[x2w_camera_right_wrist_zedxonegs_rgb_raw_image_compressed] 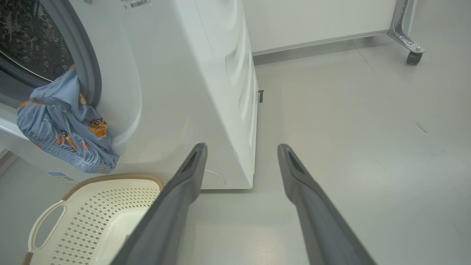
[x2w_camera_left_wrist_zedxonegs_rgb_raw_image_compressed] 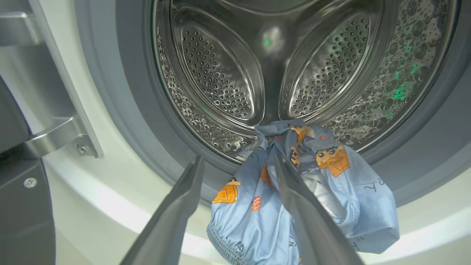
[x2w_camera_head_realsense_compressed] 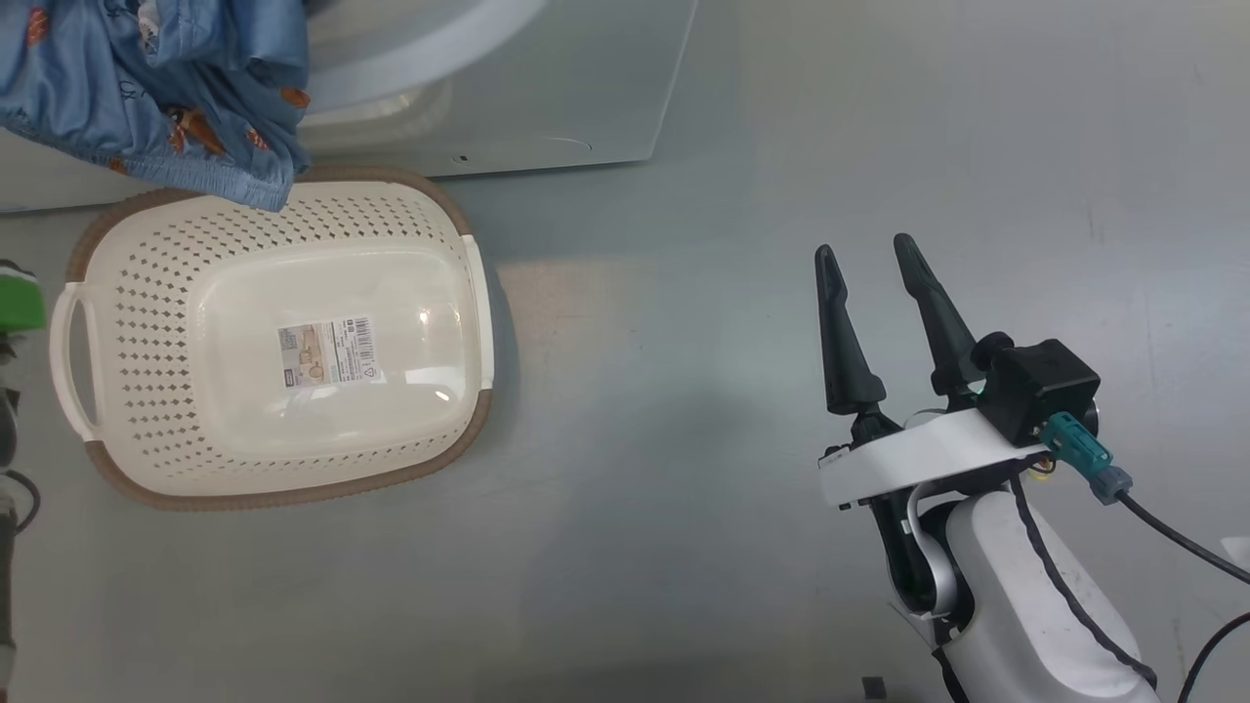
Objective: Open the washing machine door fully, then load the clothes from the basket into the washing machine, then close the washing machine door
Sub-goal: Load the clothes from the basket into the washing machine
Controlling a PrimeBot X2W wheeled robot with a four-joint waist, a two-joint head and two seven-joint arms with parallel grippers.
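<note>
The washing machine (x2w_camera_head_realsense_compressed: 547, 88) stands with its steel drum (x2w_camera_left_wrist_zedxonegs_rgb_raw_image_compressed: 228, 73) open to my left wrist view. The clothes (x2w_camera_left_wrist_zedxonegs_rgb_raw_image_compressed: 331, 191), light blue with orange figures, lie over the grey gasket (x2w_camera_left_wrist_zedxonegs_rgb_raw_image_compressed: 125, 110), one end at the drum's edge and most hanging outside; they show too as clothes (x2w_camera_head_realsense_compressed: 166, 98) and clothes (x2w_camera_right_wrist_zedxonegs_rgb_raw_image_compressed: 62, 129). My left gripper (x2w_camera_left_wrist_zedxonegs_rgb_raw_image_compressed: 239, 160) is open just before them, one finger crossing the fabric; touch is unclear. The door's metal hinge (x2w_camera_left_wrist_zedxonegs_rgb_raw_image_compressed: 55, 136) shows at left. The basket (x2w_camera_head_realsense_compressed: 127, 283) sits on the floor with nothing in it. My right gripper (x2w_camera_head_realsense_compressed: 864, 246) is open over bare floor.
In the right wrist view my right gripper (x2w_camera_right_wrist_zedxonegs_rgb_raw_image_compressed: 241, 146) points past the washer's right side, with the basket (x2w_camera_right_wrist_zedxonegs_rgb_raw_image_compressed: 92, 217) at lower left. A metal leg with a caster (x2w_camera_right_wrist_zedxonegs_rgb_raw_image_compressed: 414, 57) stands far right by a white wall. Black cables (x2w_camera_head_realsense_compressed: 1182, 547) trail from my right wrist.
</note>
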